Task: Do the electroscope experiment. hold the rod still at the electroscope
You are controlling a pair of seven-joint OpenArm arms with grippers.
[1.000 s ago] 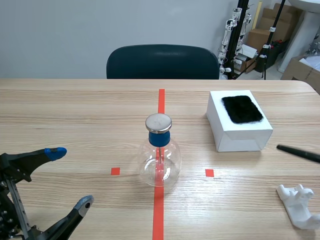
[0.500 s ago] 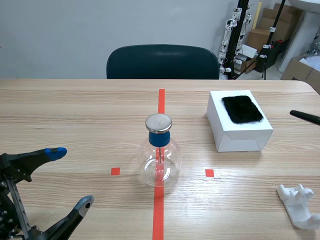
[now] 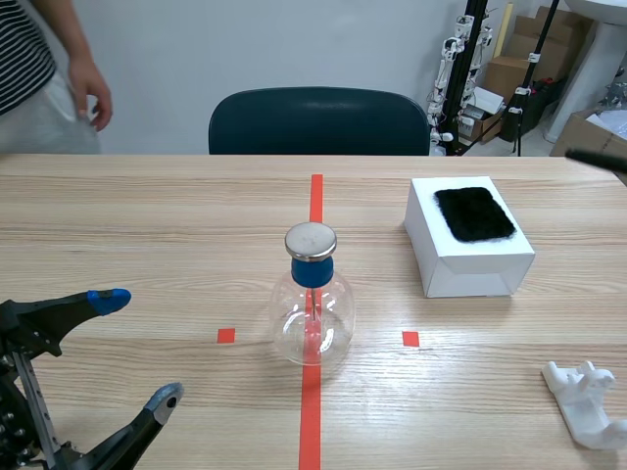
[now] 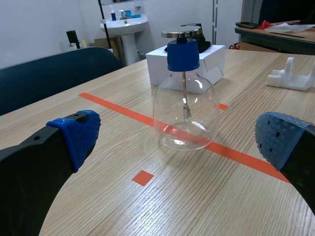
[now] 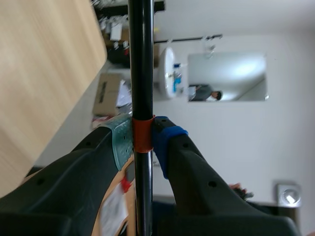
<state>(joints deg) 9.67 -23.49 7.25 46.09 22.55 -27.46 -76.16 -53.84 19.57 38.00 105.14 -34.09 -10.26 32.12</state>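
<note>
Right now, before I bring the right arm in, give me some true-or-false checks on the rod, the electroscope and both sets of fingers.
1. The electroscope stands on the red tape line. True.
2. The right gripper has its fingers shut on the black rod. True.
3. The rod is touching the electroscope. False: in the scene view only the rod's tip shows, at the far right edge, well away from the electroscope.
4. The left gripper is open and holds nothing. True.
5. The black fur pad lies on the table beside the white box. False: the fur pad lies on top of the white box.
</note>
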